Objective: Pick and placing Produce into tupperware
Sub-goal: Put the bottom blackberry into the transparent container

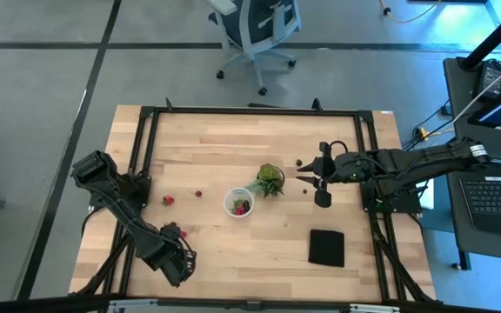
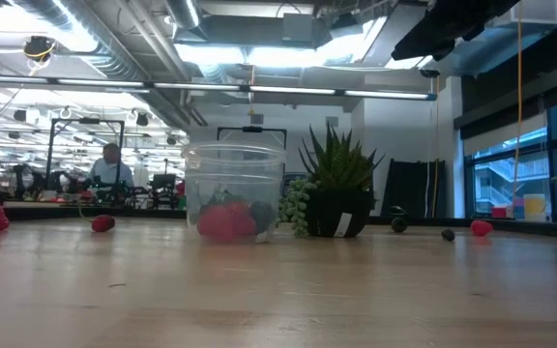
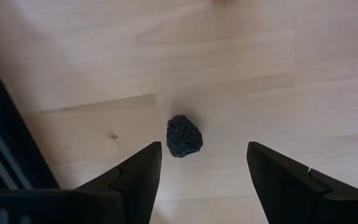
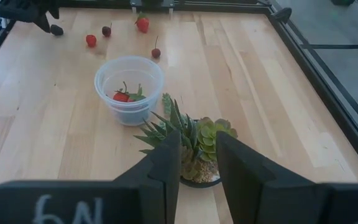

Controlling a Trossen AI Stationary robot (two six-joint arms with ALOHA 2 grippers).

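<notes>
High view: my left hand [image 1: 178, 253] hovers with fingers spread over a dark knobbly berry [image 3: 184, 135] on the pale wooden table [image 1: 233, 261]. A small round translucent tub [image 1: 238, 203] mid-table holds a few berries; several red ones [image 1: 169, 200] lie loose.

The tupperware [image 4: 129, 89], a small round translucent container, stands upright and open near the table's middle, holding a red strawberry [image 4: 121, 96] and dark pieces. Loose produce lies around it: a blackberry [image 3: 184, 135], a strawberry [image 4: 142, 24], red cherries [image 4: 91, 40].
</notes>
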